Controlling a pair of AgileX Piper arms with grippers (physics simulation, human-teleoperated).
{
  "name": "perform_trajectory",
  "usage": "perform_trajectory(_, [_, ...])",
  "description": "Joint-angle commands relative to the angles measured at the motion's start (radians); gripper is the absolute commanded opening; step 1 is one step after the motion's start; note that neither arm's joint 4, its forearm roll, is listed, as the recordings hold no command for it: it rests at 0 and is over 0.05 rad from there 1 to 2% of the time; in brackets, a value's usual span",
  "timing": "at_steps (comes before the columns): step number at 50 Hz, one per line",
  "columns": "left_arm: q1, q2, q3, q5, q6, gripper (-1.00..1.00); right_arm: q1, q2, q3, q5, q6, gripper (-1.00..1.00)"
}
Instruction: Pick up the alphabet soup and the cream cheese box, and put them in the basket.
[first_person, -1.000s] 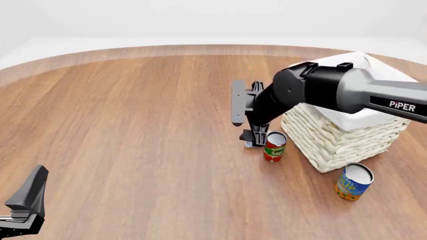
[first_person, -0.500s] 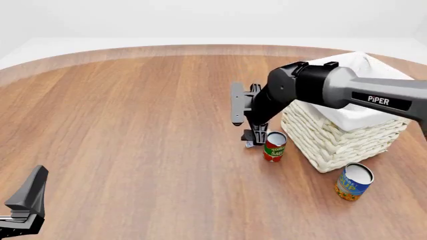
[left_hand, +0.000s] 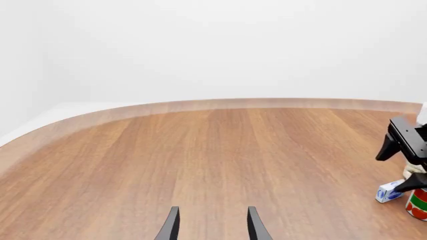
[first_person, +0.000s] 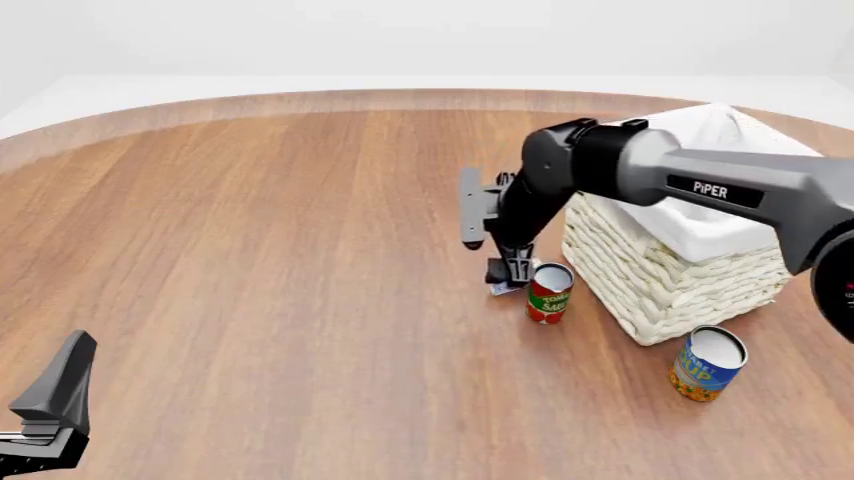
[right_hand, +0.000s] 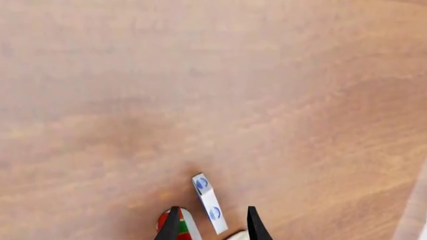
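Observation:
The cream cheese box (right_hand: 209, 202), a small blue and white carton, lies on the table and shows just past and between my right gripper's (right_hand: 211, 226) open fingertips. In the front view my right gripper (first_person: 510, 276) points down over the box (first_person: 499, 289), which is mostly hidden. The box also shows in the left wrist view (left_hand: 389, 191). The alphabet soup (first_person: 707, 364) stands upright near the front right, beside the white wicker basket (first_person: 667, 270). My left gripper (left_hand: 210, 227) is open and empty, low at the front left (first_person: 51, 405).
A red and green tomato sauce can (first_person: 549, 292) stands upright just right of the box, between it and the basket; it also shows in the right wrist view (right_hand: 175, 227) by one finger. The round wooden table's far edge (first_person: 400, 98) curves behind.
My right arm's forearm has swung left and back over the basket, while its gripper stays over the box. The left arm has not moved.

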Motion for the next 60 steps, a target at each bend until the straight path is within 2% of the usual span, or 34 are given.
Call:
perform_trajectory(1, [0.000, 0.000, 0.000, 0.000, 0.000, 1.00, -0.001, 0.044, -0.046, 0.038, -0.007, 1.00])
perform_trajectory(23, [0.000, 0.000, 0.000, 0.000, 0.000, 1.00, -0.019, 0.105, -0.068, 0.055, -0.047, 1.00])
perform_trajectory(60, [0.000, 0.000, 0.000, 0.000, 0.000, 1.00, -0.027, 0.193, -0.140, 0.076, -0.058, 1.00])
